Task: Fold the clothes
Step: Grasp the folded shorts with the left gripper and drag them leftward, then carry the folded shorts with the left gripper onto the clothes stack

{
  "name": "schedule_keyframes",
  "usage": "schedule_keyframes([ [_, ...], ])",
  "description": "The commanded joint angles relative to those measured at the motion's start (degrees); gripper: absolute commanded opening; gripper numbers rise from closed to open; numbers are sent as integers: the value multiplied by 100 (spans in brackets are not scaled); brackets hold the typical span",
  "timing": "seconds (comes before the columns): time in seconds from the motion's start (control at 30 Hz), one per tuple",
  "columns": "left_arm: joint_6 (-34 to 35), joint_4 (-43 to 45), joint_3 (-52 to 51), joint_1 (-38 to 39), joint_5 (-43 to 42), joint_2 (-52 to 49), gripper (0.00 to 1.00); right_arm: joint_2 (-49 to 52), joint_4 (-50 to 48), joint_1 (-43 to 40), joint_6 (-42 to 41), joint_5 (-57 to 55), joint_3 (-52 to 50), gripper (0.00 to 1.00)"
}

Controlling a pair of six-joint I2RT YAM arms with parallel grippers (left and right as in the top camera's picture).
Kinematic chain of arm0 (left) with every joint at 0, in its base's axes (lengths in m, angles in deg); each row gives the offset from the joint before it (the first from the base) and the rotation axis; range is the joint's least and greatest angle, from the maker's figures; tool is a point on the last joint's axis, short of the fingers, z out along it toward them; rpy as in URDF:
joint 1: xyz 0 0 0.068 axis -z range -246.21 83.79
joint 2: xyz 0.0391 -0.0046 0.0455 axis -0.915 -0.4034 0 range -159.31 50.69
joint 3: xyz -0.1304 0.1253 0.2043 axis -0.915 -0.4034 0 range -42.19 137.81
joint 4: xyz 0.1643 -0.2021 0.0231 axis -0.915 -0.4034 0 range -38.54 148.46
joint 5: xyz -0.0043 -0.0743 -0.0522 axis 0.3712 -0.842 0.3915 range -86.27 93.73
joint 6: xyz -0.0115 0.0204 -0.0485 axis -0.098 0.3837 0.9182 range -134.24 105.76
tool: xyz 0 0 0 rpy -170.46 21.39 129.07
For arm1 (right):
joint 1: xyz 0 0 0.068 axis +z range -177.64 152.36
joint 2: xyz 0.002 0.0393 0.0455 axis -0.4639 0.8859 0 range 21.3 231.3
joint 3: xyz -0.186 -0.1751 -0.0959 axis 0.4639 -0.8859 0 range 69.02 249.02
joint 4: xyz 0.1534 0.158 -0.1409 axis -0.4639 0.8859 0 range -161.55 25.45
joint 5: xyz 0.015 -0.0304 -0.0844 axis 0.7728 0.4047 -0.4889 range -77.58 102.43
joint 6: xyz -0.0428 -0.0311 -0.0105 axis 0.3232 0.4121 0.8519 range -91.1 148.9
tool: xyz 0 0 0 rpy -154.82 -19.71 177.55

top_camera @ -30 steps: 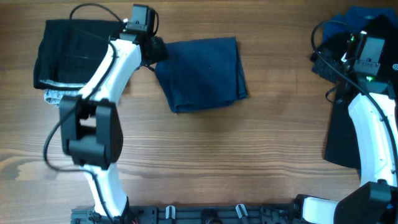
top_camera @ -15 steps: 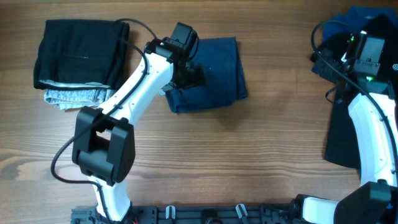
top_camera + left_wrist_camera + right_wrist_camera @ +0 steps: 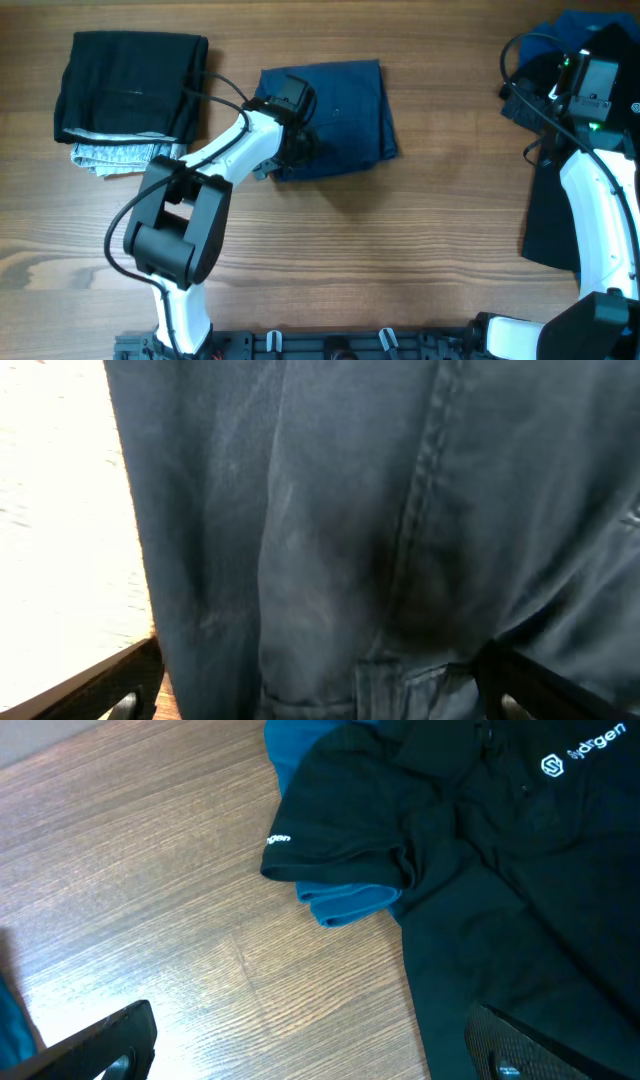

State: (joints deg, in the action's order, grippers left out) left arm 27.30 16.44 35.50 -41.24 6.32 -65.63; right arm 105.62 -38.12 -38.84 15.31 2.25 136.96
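The folded navy-blue shorts (image 3: pixel 335 115) lie at the table's upper middle. My left gripper (image 3: pixel 297 140) sits low over their left part, fingers spread wide on either side of the denim (image 3: pixel 330 540), holding nothing. A folded black garment (image 3: pixel 125 85) rests on a light grey one (image 3: pixel 115 155) at the upper left. My right gripper (image 3: pixel 310 1055) is open and empty above bare wood beside a black shirt (image 3: pixel 500 870) lying over a bright blue garment (image 3: pixel 345 905); the same pile shows at the overhead view's right edge (image 3: pixel 560 60).
The black shirt spreads down the right edge of the table (image 3: pixel 550 220). Cables loop near both arms. The wooden table (image 3: pixel 380 260) shows bare wood across the middle and front.
My left arm swung right from the black stack onto the navy shorts and then lowered toward their left edge. The right arm has not moved.
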Motion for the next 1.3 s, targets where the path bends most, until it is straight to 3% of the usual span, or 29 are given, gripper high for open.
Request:
schedule_keyframes([
  [0.0,116,11,-98,-37,155,-361,100,57,-11,9,4,-101,-11,99],
  [0.07,114,4,-98,-33,87,-420,96,57,-11,9,4,-101,-11,99],
  [0.13,114,-15,-98,-33,4,-424,82,57,-11,9,2,-101,-11,100],
  [0.17,114,-15,-98,-35,7,-424,67,57,-11,9,2,-101,-11,99],
  [0.23,114,-90,-98,-33,7,-424,24,57,-11,9,4,-101,-11,99],
  [0.27,114,-107,-98,-35,7,-424,14,57,-11,9,2,-101,-11,99],
  [0.33,114,-103,-98,-39,7,-424,13,57,-11,9,2,-101,-11,99],
  [0.37,85,-96,-96,-39,9,-424,4,57,-11,9,2,-101,-11,99],
  [0.5,-796,4,31,-39,249,-328,4,57,-11,9,4,-101,-11,99],
  [0.6,-1576,7,393,-39,1445,195,4,57,-11,9,2,-101,-11,100],
  [0.77,-2618,380,658,-74,2588,1016,4,57,-11,9,4,-101,-11,99],
  [0.93,-2669,610,660,-721,2592,1624,4,57,-11,9,2,-101,-11,100],
  [1.07,-3241,861,660,-1266,2452,1668,4,57,-11,9,2,-101,-11,100],
  [1.27,-3209,1198,791,-1790,2448,1923,4,57,-11,9,4,-101,-11,100],
])
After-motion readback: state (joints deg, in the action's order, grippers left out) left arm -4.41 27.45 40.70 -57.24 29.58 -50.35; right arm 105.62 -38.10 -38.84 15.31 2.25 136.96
